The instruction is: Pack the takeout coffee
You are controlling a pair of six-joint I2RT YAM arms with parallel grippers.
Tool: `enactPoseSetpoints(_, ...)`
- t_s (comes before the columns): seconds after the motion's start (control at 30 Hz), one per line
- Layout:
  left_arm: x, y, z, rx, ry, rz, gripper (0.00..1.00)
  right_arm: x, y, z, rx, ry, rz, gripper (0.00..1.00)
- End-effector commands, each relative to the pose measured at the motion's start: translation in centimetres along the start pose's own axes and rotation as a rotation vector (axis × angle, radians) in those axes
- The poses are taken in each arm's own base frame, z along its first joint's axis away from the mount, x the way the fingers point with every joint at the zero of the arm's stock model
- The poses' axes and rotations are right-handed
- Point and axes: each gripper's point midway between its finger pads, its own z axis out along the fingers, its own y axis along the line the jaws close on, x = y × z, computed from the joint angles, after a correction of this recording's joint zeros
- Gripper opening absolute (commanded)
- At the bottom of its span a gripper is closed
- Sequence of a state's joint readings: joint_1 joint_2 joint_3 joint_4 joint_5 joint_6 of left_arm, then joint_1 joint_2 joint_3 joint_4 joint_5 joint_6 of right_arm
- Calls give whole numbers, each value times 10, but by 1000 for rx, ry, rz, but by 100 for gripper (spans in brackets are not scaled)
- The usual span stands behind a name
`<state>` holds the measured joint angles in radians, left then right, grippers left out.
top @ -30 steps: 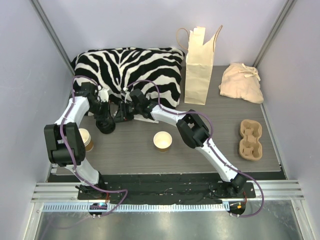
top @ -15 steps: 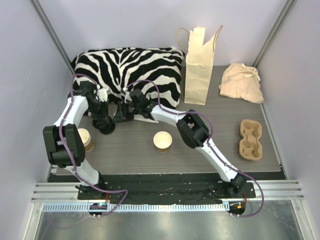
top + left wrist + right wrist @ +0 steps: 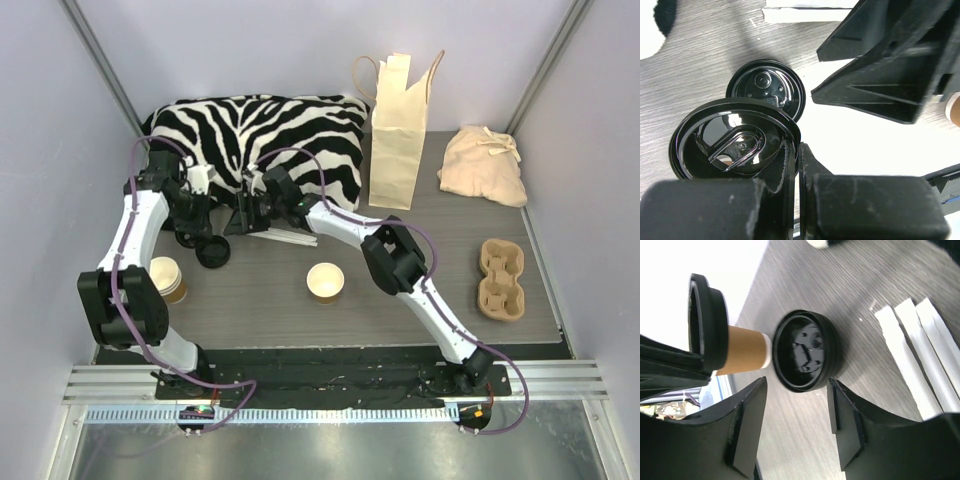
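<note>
Small brown kraft-paper takeout cup (image 3: 325,282): upright mid-tabletop (image 3: 260,300), open, empty. Left gripper (image 3: 798,151) clenched on rim of glossy round black lid (image 3: 725,145). Right gripper (image 3: 797,425) released, jaws spread over second black lid (image 3: 807,350) lying on tabletop. Wrist views show lid insides; only top view shows pulp cup carrier (image 3: 500,278), empty.

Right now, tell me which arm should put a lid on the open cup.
Left, probably. The left gripper is shut on the rim of a black lid, held off the table. The right gripper is open and holds nothing, above the second lid. The open cup stands uncovered mid-table.
</note>
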<state>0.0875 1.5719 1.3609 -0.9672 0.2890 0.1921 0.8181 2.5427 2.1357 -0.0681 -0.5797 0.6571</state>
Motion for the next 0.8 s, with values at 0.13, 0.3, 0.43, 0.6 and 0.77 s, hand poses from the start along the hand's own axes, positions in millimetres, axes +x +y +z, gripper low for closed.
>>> enactPoseSetpoints(0.13, -14, -35, -53, 118, -109, 92, 0, -55, 94, -69, -160, -75, -147, 63)
enactPoseSetpoints(0.3, -10, -88, -87, 344, -173, 175, 0, -78, 81, -141, -144, -91, -202, 64)
enactPoseSetpoints(0.43, -22, -132, -116, 487, -216, 208, 0, -85, 72, -227, -52, -126, -297, 68)
enactPoseSetpoints(0.6, -19, -221, -147, 778, -228, 295, 0, -81, 77, -319, 109, -196, -686, 75)
enactPoseSetpoints(0.77, -8, -273, -186, 1058, -190, 284, 0, -41, 130, -397, 228, -279, -1137, 82)
